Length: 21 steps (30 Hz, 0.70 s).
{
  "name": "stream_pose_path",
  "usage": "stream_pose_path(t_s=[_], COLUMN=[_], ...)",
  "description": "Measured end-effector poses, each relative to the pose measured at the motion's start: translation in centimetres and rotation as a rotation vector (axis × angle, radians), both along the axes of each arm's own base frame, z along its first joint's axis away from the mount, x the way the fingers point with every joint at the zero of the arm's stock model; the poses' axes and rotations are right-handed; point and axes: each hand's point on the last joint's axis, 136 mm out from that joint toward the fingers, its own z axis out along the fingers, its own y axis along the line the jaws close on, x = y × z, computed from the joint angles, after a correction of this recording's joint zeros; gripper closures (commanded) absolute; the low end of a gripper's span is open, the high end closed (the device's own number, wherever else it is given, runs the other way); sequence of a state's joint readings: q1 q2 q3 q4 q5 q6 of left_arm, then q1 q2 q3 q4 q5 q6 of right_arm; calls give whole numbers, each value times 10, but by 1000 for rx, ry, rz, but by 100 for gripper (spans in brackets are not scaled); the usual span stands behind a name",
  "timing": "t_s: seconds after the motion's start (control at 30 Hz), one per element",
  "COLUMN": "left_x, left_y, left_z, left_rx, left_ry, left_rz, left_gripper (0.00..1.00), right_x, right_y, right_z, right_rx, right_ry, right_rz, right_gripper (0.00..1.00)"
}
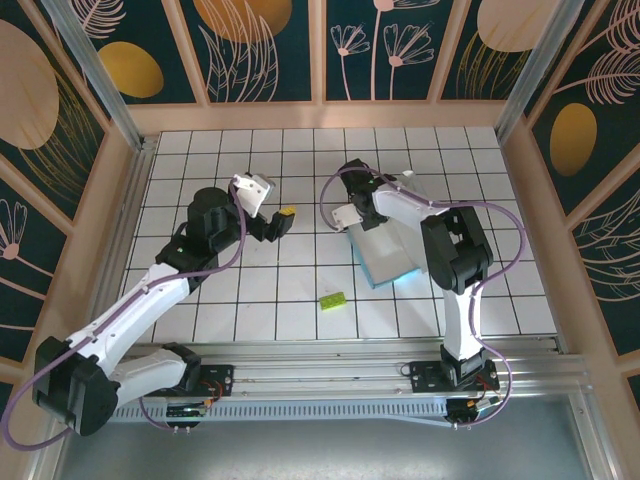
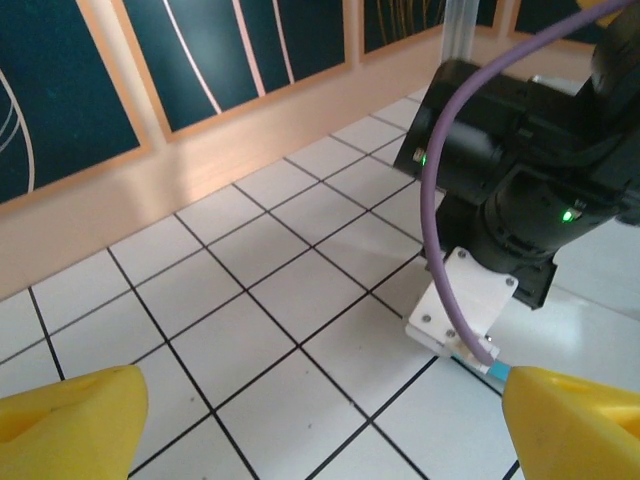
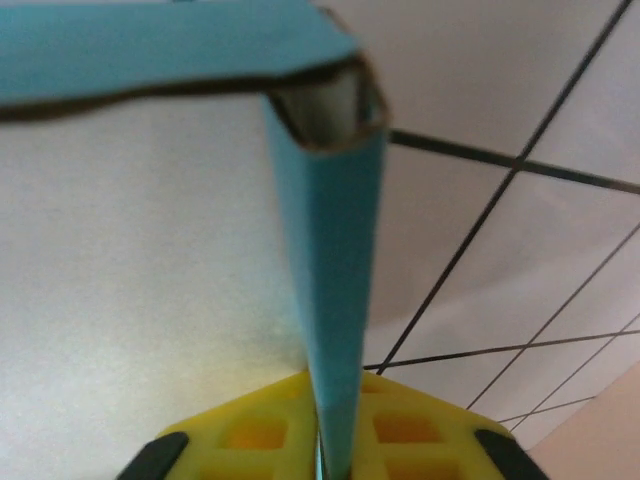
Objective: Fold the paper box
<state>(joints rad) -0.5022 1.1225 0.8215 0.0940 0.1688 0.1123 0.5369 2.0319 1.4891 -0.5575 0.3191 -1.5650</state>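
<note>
On the right half of the white tiled desk (image 1: 200, 300), the paper box (image 1: 385, 255) lies partly folded, its near edge showing teal and its upper face pale grey-white. You have bare tiles to its left and behind it, while the wood-framed wall panels (image 1: 270, 50) close the work area on three sides and a metal rail (image 1: 350, 355) runs along the near edge. A small lime-green block (image 1: 333, 299) sits just off the box's near-left corner, apart from it.

The box is thin card, matte, with a raw brown cut edge. In the right wrist view one teal flap stands upright and curls over at the top into a narrow rounded fold, with the pale inner face spreading to its left. The desk is smooth, with thin black grid lines.

Your right gripper (image 3: 335, 450) is clamped on that upright flap of the box, with its yellow fingers (image 3: 255, 435) pressed against either side at the flap's lower end. Your left gripper (image 1: 283, 218) hangs above the desk, well left of the box, touching nothing; its yellow fingers (image 2: 70, 420) stand wide apart, and it faces the right arm (image 2: 520, 180) across open tiles.
</note>
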Motion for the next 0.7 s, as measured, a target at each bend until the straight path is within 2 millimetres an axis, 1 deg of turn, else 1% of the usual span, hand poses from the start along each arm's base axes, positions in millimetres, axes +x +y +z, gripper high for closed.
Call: stream_pose_path(t_s=[0.1, 0.17, 0.3, 0.43, 0.57, 0.67, 0.7], left_x=[5, 8, 11, 12, 13, 12, 12], left_y=[0, -1, -2, -3, -4, -9, -12], left_z=[-16, -22, -27, -29, -32, -33, -32], left_rx=[25, 35, 42, 42, 45, 45, 45], left_ry=[30, 40, 46, 49, 55, 59, 61], left_rz=[11, 16, 18, 17, 13, -18, -32], left_gripper=[9, 9, 9, 9, 9, 11, 12], right_x=[5, 5, -5, -16, -19, -21, -21], right_y=[4, 4, 0, 0, 8, 19, 24], right_z=[2, 2, -6, -7, 6, 24, 32], right_rx=[21, 26, 35, 52, 111, 204, 249], right_ry=[-21, -27, -3, 23, 6, -15, -27], right_rz=[-1, -3, -21, -29, -58, -136, -181], right_gripper=[81, 80, 66, 65, 64, 60, 59])
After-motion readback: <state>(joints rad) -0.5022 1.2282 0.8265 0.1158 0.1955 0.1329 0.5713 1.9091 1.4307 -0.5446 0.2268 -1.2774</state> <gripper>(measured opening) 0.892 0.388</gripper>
